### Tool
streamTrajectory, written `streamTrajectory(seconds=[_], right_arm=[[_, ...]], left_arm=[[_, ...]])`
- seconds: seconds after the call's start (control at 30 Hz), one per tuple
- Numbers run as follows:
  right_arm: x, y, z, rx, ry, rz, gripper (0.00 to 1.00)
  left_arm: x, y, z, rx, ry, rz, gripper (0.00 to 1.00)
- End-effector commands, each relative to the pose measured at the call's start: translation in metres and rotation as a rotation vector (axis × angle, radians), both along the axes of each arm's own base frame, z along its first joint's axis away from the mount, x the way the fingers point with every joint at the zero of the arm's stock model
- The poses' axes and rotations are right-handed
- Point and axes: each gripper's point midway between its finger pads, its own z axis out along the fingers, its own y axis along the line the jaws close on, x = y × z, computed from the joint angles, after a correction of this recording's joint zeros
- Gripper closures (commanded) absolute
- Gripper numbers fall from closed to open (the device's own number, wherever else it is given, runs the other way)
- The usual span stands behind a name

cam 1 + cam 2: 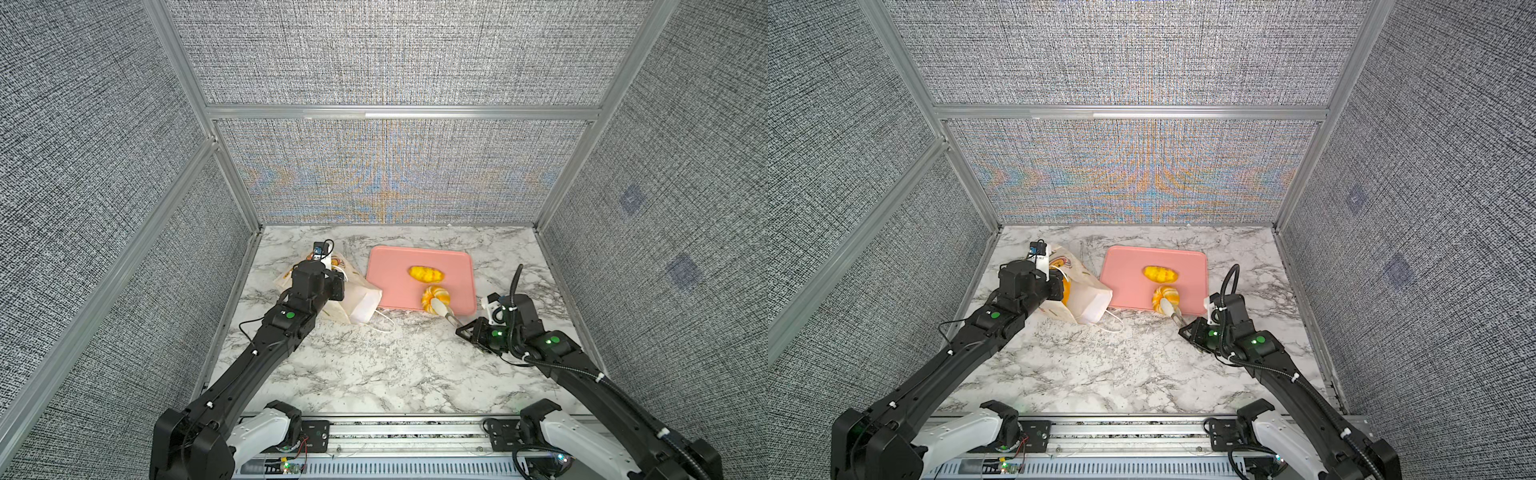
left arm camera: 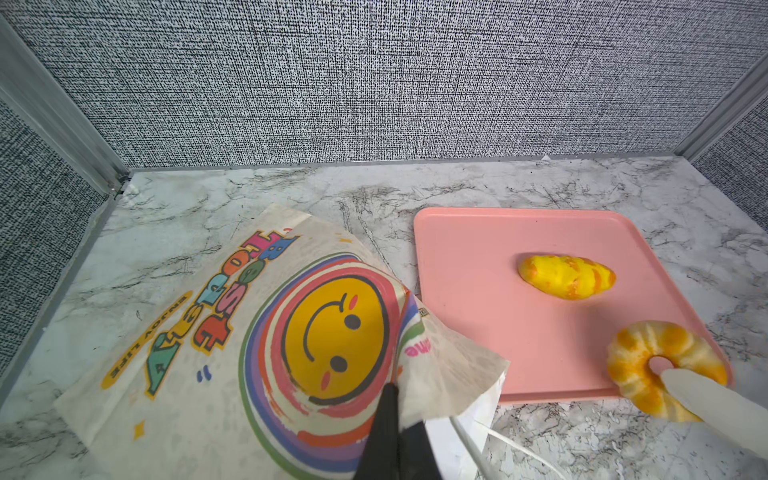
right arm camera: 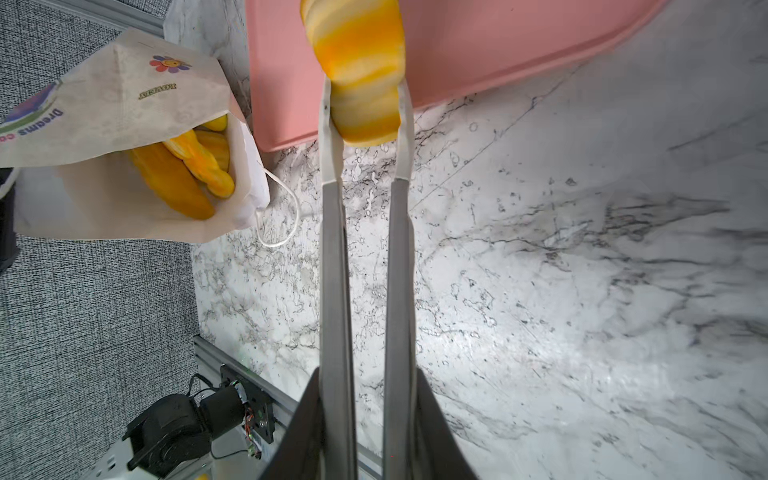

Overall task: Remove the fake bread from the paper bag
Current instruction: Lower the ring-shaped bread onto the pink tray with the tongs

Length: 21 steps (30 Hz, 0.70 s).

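Right claw (image 3: 368,407) is clenched on the shanks of a pair of grey tongs (image 3: 334,270); I hold no bread directly. The tongs' pale tips pinch a ring cake (image 2: 631,353) from either side. That piece sits at the near edge of the pink tray (image 1: 399,270), partly over the rim and partly over the table (image 1: 374,374). I cannot tell whether it rests on the tray or hangs just above it. One oval pastry (image 1: 426,273), yellow with orange stripes, lies farther back on the tray, apart from the ring cake. My left claw (image 2: 395,419) is clamped tight on the upper edge of the paper bag (image 1: 365,303) at its mouth, holding that flap up. The bag lies on its side on the table just left of the tray, with the printed smiling face uppermost and the mouth toward the near side. In the right wrist view the mouth gapes, and several yellow-orange pastries (image 3: 187,166) are crowded together inside. I cannot establish their count. One white cord handle (image 3: 286,232) trails from the mouth onto the table. The two claws are well apart.
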Motion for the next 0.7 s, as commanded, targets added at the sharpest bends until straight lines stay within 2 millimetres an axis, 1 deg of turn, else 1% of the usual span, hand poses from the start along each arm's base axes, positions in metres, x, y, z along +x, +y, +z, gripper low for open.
streamTrajectory(seconds=[0.0, 0.07, 0.27, 0.57, 0.67], right_arm=[[0.008, 0.017, 0.009, 0.108, -0.008, 0.045, 1.00], [0.014, 0.017, 0.004, 0.114, 0.006, 0.030, 1.00], [0.034, 0.010, 0.001, 0.156, 0.005, -0.049, 1.00], [0.049, -0.001, -0.006, 0.243, 0.026, -0.143, 1.00], [0.053, -0.002, -0.010, 0.270, 0.036, -0.156, 1.00]], left_arm=[[-0.002, 0.003, 0.000, 0.012, -0.003, 0.005, 1.00], [-0.003, 0.004, 0.000, 0.015, -0.005, 0.008, 1.00], [-0.003, 0.004, 0.001, 0.025, -0.006, 0.004, 1.00], [0.000, 0.002, 0.003, 0.026, -0.010, -0.004, 1.00], [0.001, 0.001, 0.003, 0.025, -0.009, -0.007, 1.00]])
